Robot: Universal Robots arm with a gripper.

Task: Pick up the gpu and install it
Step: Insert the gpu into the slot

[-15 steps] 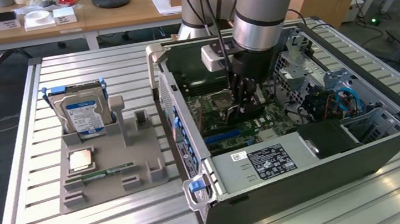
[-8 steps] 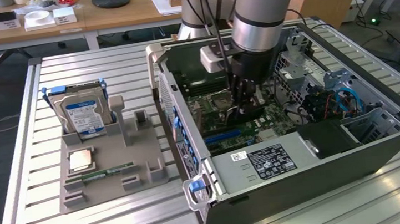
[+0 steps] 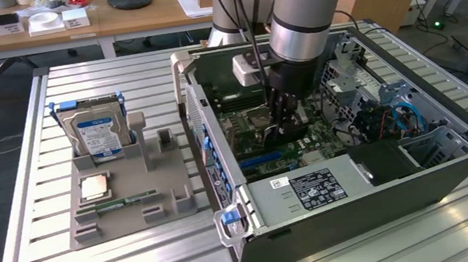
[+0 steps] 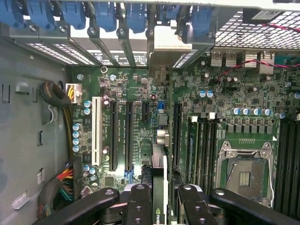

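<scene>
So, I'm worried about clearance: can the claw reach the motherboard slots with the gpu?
Probably yes: the case side is open, the claw holds the gpu edge-on above the motherboard, nothing visibly covering the slots.

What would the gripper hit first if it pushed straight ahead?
Likely the motherboard, near its black expansion slots; the gpu in the gripper would touch first, though depth is unclear.

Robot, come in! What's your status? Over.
Gripper shut on gpu, held edge-on over motherboard slots inside case. Cable bundle well aside.
</scene>
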